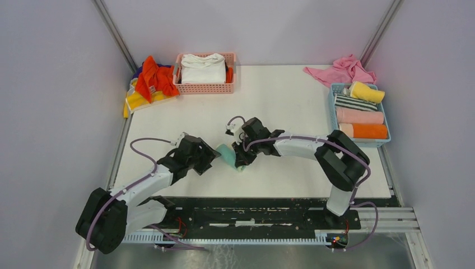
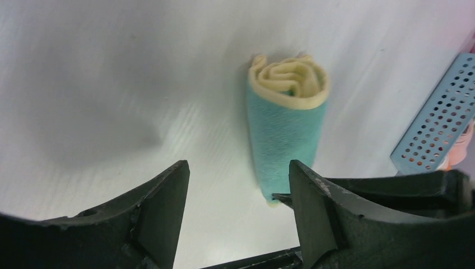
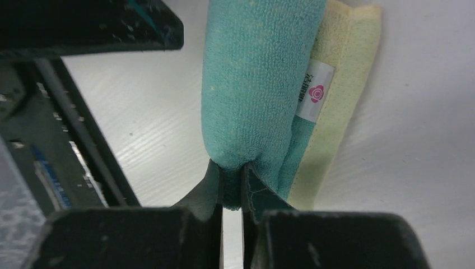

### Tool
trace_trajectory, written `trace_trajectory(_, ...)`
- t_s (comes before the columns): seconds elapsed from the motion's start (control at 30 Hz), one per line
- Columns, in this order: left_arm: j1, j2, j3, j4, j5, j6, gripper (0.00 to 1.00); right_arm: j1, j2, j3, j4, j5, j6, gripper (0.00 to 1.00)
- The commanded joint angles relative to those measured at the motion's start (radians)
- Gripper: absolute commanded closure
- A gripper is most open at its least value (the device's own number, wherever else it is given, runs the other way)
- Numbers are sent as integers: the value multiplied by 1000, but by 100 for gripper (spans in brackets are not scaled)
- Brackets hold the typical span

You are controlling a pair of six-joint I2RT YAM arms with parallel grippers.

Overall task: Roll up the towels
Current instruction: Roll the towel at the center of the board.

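Note:
One towel (image 1: 227,155), teal outside and pale yellow inside, lies rolled into a short cylinder at the middle of the table. My right gripper (image 1: 242,158) is shut on the roll's near end; the right wrist view shows its fingertips (image 3: 231,171) pinching the teal terry of the towel (image 3: 252,84), with a white label and a loose yellow edge beside it. My left gripper (image 1: 212,157) sits just left of the roll, open. In the left wrist view its gap (image 2: 238,165) holds nothing, and the towel (image 2: 287,129) lies ahead, by the right finger.
A pink basket (image 1: 204,88) with folded white cloth stands at the back. Loose orange-red and yellow towels (image 1: 152,78) are heaped at the back left. A blue basket (image 1: 333,112) at the right holds several rolled towels, with a pink cloth (image 1: 341,70) behind it.

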State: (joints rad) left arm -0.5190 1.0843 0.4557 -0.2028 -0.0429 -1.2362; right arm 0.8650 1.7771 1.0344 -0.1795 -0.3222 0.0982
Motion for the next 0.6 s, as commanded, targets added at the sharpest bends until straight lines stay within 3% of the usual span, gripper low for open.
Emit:
trace_trajectory(0.0,4,-33,-82,118,31,-13,27,-72,138,-17,-10,-348,156,96)
trace_trajectory(0.13,4,-4,-79,221,54,-14,26,-133,210,-24,47,-469,229,97)
trace_trajectory(0.37,3,73,-96,419,86,-46,25,-190,288,-23,54,-516,282,98)
trace_trajectory(0.57,4,178,-89,441,55,-40,28,-218,352,-23,74,-548,329,98)
